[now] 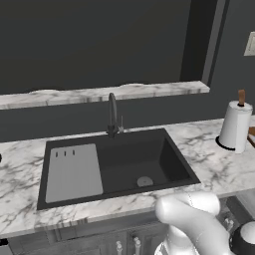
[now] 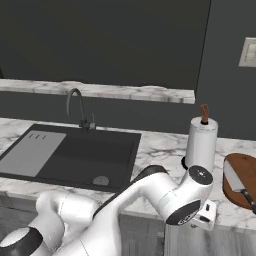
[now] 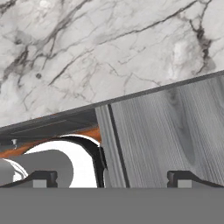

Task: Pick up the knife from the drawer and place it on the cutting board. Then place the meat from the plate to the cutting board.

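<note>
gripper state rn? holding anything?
Gripper: open, jaws wide apart, nothing between the fingertips; it points down at the open grey drawer below the marble counter.

Wall (image 1: 94, 40): dark, matte, topped by a marble ledge (image 1: 109, 93).
Desk (image 1: 219, 164): white marble, veined grey.
Sink (image 1: 139, 164): black, recessed; grey drainboard (image 1: 73, 172) seated left.
Cabinet fronts (image 3: 175, 131): grey weathered wood.

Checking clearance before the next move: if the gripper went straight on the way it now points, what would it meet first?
Probably the open grey wood drawer just below the marble counter edge; the open gripper points down at it, though depth is hard to judge.
</note>
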Robot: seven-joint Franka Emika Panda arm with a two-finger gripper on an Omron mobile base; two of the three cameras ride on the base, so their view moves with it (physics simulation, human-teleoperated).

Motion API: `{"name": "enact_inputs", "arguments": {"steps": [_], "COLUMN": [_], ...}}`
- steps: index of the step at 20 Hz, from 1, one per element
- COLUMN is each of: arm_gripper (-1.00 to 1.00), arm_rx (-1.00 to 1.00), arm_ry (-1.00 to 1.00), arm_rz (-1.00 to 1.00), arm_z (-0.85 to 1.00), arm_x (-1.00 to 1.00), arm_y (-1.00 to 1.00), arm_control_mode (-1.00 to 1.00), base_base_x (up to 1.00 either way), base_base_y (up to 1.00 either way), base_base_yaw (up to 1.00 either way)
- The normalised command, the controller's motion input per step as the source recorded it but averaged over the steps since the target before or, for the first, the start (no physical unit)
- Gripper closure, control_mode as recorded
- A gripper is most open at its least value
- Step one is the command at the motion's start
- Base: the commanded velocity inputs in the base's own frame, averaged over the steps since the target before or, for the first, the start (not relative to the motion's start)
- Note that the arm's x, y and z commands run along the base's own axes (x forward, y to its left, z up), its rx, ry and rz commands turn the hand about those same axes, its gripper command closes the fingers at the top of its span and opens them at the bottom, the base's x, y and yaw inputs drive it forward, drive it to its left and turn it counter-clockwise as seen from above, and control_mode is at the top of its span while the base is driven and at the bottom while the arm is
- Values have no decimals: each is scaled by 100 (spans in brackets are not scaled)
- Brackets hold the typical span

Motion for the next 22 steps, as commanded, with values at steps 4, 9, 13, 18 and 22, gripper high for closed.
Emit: {"name": "enact_inputs", "arguments": {"steps": [4,9,13,18,22], "arm_gripper": [-100,-100,-100,-100,-100], "arm_rx": [-12,-14,-6,-5,-5], "arm_ry": [0,1,3,4,4], "arm_rz": [0,0,0,0,0], "arm_z": [-9,-2,0,0,0], "arm_x": [-4,0,3,8,8], "arm_y": [80,88,56,51,50], "arm_control_mode": [-100,-100,-100,-100,-100], "base_base_x": [0,0,0,0,0], "base_base_y": [0,0,0,0,0], "base_base_yaw": [0,0,0,0,0]}}
